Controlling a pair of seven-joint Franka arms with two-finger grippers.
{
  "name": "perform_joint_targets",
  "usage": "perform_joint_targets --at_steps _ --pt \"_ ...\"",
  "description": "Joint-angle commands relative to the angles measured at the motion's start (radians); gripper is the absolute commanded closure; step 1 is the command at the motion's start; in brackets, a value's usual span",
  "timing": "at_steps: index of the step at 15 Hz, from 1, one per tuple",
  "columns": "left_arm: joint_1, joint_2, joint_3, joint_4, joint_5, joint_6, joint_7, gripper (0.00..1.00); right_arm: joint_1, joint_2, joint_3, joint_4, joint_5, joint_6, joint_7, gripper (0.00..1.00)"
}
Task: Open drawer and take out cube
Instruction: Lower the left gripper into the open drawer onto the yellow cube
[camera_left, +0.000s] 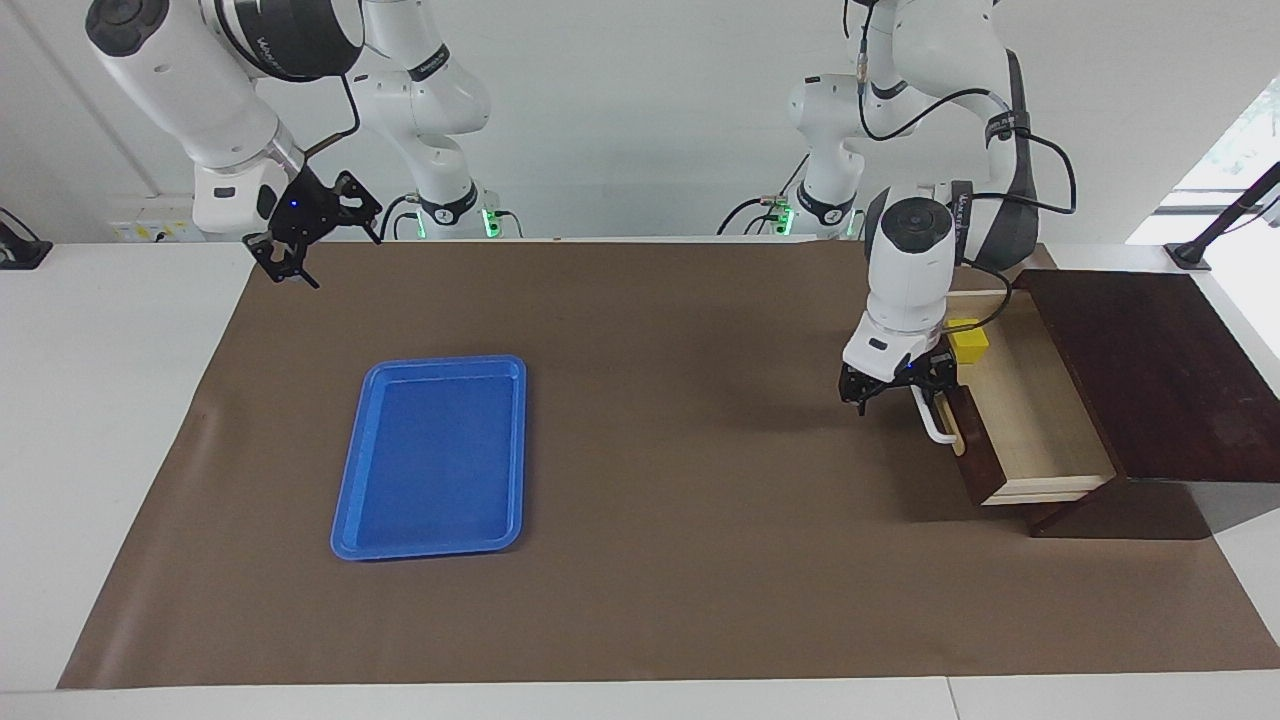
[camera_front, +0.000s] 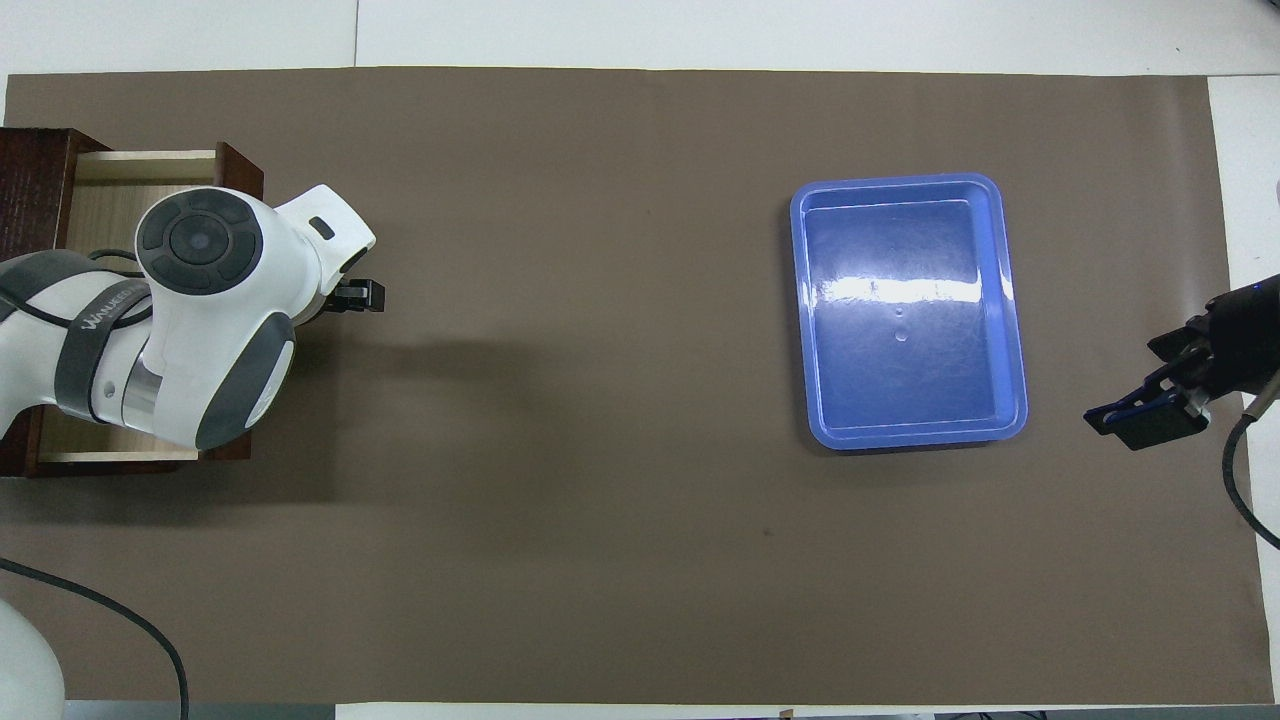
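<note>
My left gripper is low at the front of the drawer, at the white bar handle on its tan strip. The gripper's black fingers sit against the upper end of that handle; the handle looks to lie between them, but I cannot tell whether they actually press on it. In the overhead view my own wrist covers most of the drawer front, and only one dark tip of the left gripper sticks out past it.

The drawer stands pulled out of the dark brown wooden cabinet at the left arm's end of the desk, with its pale light-wood floor showing. The yellow cube lies inside the drawer, in the corner nearer to the robots, just beside the left wrist and untouched by either gripper.

My right arm waits. Its right gripper hangs in the air over the edge of the brown mat at the right arm's end, fingers spread apart and holding nothing. The blue plastic tray lies flat on the mat, well apart from the drawer, toward the right arm's end.
</note>
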Motion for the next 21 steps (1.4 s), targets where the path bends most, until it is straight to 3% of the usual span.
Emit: perform_joint_targets --at_steps 1,4,8,12,15,17,21 --pt "-0.017 0.032 0.006 0.186 -0.075 -0.185 -0.01 0.0 -0.012 -0.022 0.002 -0.025 0.017 0.022 -0.027 0.0" --pt "0.009 0.063 0.016 0.366 -0.135 -0.393 -0.023 0.0 -0.012 -0.022 0.0 -0.025 0.017 0.022 -0.027 0.0" --pt "0.142 -0.006 0.016 0.365 -0.198 -0.431 -0.131 0.0 -0.011 -0.024 0.002 -0.025 0.017 0.022 -0.025 0.0" --pt "0.217 -0.033 0.016 0.328 -0.212 -0.445 -0.516 0.0 -0.011 -0.022 0.002 -0.027 0.015 0.022 -0.025 0.0" --pt "0.277 -0.075 0.016 0.244 -0.281 -0.43 -0.674 0.0 -0.009 -0.022 0.002 -0.027 0.017 0.022 -0.024 0.0" --pt "0.279 -0.134 0.016 0.109 -0.281 -0.338 -0.832 0.0 -0.007 -0.022 0.002 -0.025 0.017 0.022 -0.024 0.0" --pt "0.305 -0.197 0.018 -0.034 -0.281 -0.243 -1.012 0.0 -0.006 -0.024 0.002 -0.027 0.017 0.022 -0.024 0.0"
